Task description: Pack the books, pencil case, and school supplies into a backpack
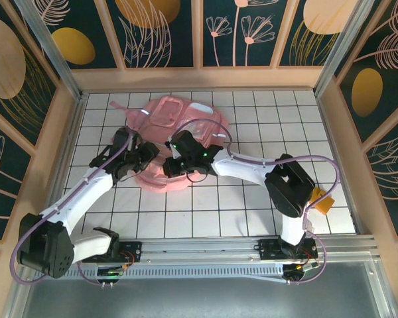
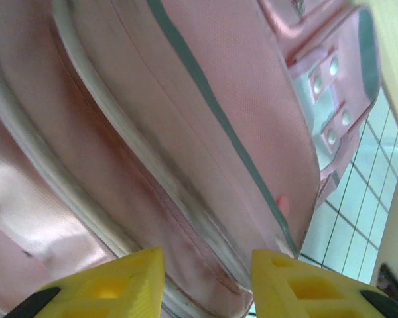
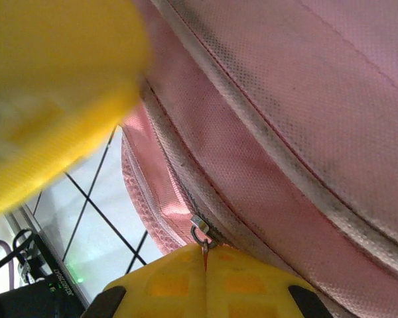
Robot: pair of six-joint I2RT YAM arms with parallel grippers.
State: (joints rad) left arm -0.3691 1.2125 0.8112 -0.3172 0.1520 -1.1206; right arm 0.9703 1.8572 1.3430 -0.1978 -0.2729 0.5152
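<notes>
- Now, left of centre: we note the left gripper (image 2: 207,286), yellow fingers spread apart, tips close against the backpack (image 1: 186,122) fabric.
- Centre: backpack lies flat on the gridded table (image 1: 252,213).
- Slightly left of centre: right gripper (image 3: 205,268), fingers pressed together, pinching the zipper pull (image 3: 200,234) at the backpack's near edge.
- Far right: orange-yellow block (image 1: 322,201) beside the right arm, well apart from the backpack.

The top external camera looks steeply down from above and behind the desk's (image 1: 252,199) near edge, covering all of it. The left wrist camera looks past the left pincer (image 2: 207,285), very close to the pink backpack (image 1: 179,119). The right wrist camera looks past the right pincer (image 3: 205,278), closer still, at a zipper pull (image 3: 200,233). All three views share the backpack.
</notes>
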